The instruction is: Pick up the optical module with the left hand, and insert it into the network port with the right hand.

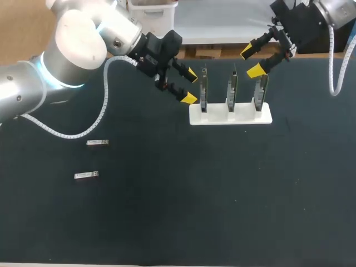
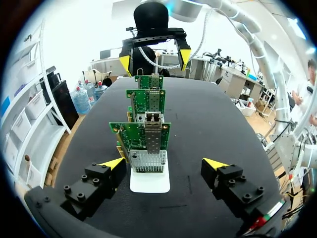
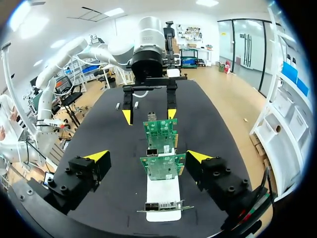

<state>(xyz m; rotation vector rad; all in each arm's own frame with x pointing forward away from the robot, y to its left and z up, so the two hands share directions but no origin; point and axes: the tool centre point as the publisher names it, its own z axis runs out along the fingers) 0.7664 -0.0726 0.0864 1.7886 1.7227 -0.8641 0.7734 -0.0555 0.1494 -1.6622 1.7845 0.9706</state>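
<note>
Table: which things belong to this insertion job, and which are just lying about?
Job: far optical module, near optical module, three network cards, white stand.
Lying about: only the black table; one module is probably spare.

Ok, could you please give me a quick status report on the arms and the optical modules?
Left gripper, right gripper: jaws open, empty, flanking the card stand. Two optical modules lie untouched on the table. Nothing blocking them.
</note>
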